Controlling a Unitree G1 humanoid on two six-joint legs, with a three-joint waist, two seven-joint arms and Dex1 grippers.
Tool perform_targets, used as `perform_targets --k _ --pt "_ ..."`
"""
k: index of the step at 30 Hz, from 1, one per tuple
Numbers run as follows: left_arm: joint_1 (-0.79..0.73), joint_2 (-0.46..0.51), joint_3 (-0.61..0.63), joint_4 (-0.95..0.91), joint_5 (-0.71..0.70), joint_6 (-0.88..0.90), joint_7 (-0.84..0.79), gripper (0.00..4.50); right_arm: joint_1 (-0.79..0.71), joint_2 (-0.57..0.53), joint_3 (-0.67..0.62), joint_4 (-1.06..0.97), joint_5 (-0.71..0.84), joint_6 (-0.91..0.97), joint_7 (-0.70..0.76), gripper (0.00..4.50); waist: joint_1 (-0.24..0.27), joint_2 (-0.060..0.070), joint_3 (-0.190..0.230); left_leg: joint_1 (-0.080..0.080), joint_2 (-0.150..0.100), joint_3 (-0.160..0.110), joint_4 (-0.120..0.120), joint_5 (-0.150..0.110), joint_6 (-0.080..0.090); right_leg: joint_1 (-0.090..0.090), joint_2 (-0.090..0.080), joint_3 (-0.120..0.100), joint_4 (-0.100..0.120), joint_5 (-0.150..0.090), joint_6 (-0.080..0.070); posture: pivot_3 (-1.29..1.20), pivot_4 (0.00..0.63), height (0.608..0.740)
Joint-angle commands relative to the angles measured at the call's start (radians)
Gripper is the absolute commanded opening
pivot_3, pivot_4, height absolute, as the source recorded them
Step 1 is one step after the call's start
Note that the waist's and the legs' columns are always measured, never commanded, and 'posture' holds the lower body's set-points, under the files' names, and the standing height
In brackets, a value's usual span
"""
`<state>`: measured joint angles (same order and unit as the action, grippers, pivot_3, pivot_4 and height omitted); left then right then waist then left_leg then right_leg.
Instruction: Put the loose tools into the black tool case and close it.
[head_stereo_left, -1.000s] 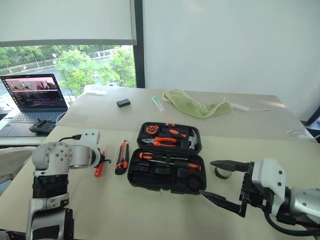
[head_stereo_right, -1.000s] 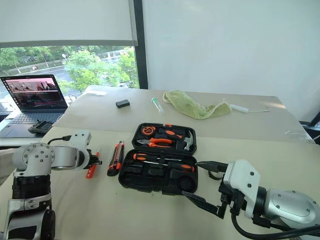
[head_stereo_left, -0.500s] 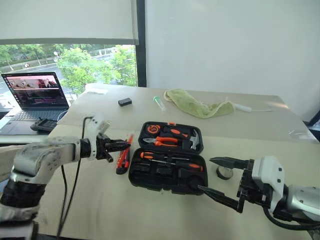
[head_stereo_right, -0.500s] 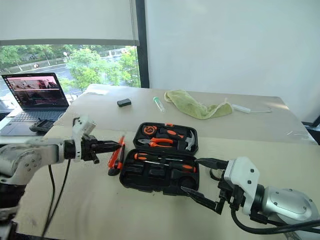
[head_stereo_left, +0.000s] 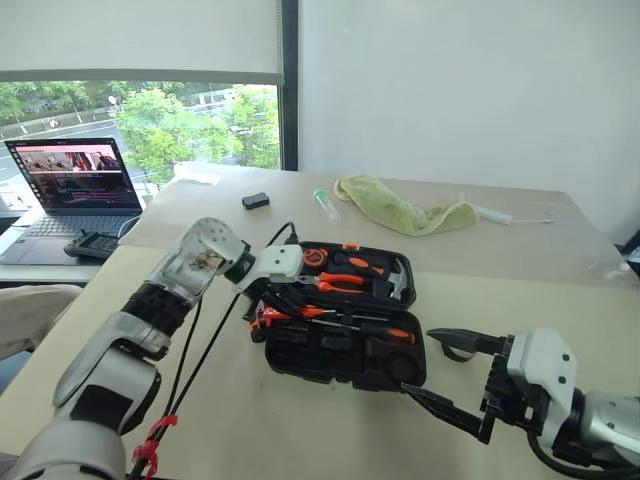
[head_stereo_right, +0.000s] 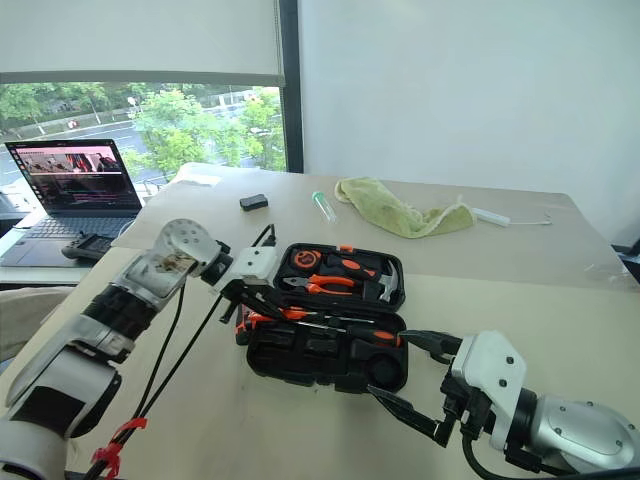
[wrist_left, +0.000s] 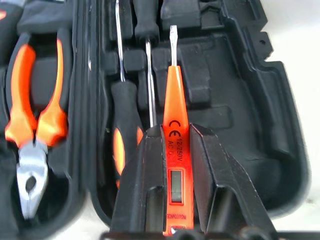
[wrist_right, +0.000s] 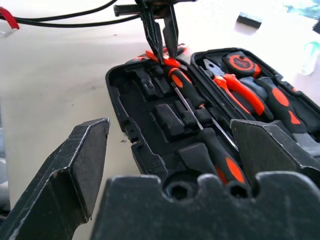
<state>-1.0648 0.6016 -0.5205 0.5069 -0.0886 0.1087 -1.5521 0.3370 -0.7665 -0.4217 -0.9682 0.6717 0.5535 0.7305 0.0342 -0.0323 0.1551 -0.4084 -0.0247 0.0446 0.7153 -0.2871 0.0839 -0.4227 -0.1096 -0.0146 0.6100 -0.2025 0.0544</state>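
1. Black tool case (head_stereo_left: 345, 340): one, lying open on the near table (head_stereo_left: 230, 420), lid tray on the far side. We judge the step in hand to be seating the tester pen in a slot of the near tray.
2. Left gripper (wrist_left: 172, 150): fingers clamped on the slim orange tester pen (wrist_left: 174, 125), held over the near tray's left end with the blade tip pointing along the slots. To do this well, we would line the pen up parallel with the two screwdrivers, lower it until the body meets its slot, and only then let go. Released high or skewed, it may come to rest across the ribs and stop the lid shutting.
3. Right gripper (head_stereo_left: 440, 370): fingers spread wide, nothing between them, hovering near the case's right corner. We would keep it clear until closing time.
4. Screwdrivers (wrist_right: 200, 117): two, already lying in the near tray.
5. Lid tray: one pair of pliers (head_stereo_left: 343, 281), one hammer (head_stereo_left: 388, 281), one tape measure (head_stereo_left: 314, 257).
6. Tape roll (head_stereo_left: 455, 351): one, on the table just right of the case, not yet packed.
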Motion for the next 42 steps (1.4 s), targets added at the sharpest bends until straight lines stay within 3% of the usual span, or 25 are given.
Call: perform_targets --k 1,15,35,37,42 --pt "-0.047 -0.040 -0.003 -0.006 0.041 0.038 -0.028 0.33 0.026 0.012 -0.048 -0.056 0.012 -0.023 -0.025 4.50 0.001 0.000 0.000 0.000 0.000 0.000 0.001 0.000 0.001 0.000 -0.001 0.000 -0.001 0.000 0.001 0.00 0.150 0.740" --pt "-0.004 -0.092 -0.060 -0.187 0.161 0.342 0.000 0.33 0.095 0.018 -0.059 -0.079 0.011 -0.064 -0.059 4.50 0.001 0.000 0.000 0.001 0.000 0.000 0.001 0.000 0.000 -0.001 -0.001 0.000 0.002 0.000 0.001 0.00 0.150 0.740" --pt "0.032 -0.152 -0.075 -0.083 0.255 0.265 0.112 0.33 0.163 -0.015 -0.061 -0.079 0.025 -0.132 -0.090 4.50 0.006 0.000 0.000 0.002 0.000 0.000 0.006 0.000 0.000 0.001 -0.001 0.001 0.004 0.001 0.002 0.00 0.150 0.740" --pt "0.036 -0.155 -0.067 -0.084 0.252 0.261 0.123 1.28 0.166 -0.018 -0.058 -0.079 0.026 -0.136 -0.094 4.50 0.006 0.000 0.000 0.002 0.000 0.000 0.006 0.000 0.000 0.001 -0.001 0.001 0.004 0.001 0.002 0.00 0.150 0.740" --pt "0.036 -0.154 0.009 -0.143 0.192 0.319 0.127 2.90 0.177 -0.024 -0.056 -0.079 0.030 -0.148 -0.101 4.50 0.008 0.001 0.000 0.002 0.000 0.000 0.007 0.000 0.000 0.001 -0.002 0.001 0.004 0.001 0.002 0.00 0.150 0.740"
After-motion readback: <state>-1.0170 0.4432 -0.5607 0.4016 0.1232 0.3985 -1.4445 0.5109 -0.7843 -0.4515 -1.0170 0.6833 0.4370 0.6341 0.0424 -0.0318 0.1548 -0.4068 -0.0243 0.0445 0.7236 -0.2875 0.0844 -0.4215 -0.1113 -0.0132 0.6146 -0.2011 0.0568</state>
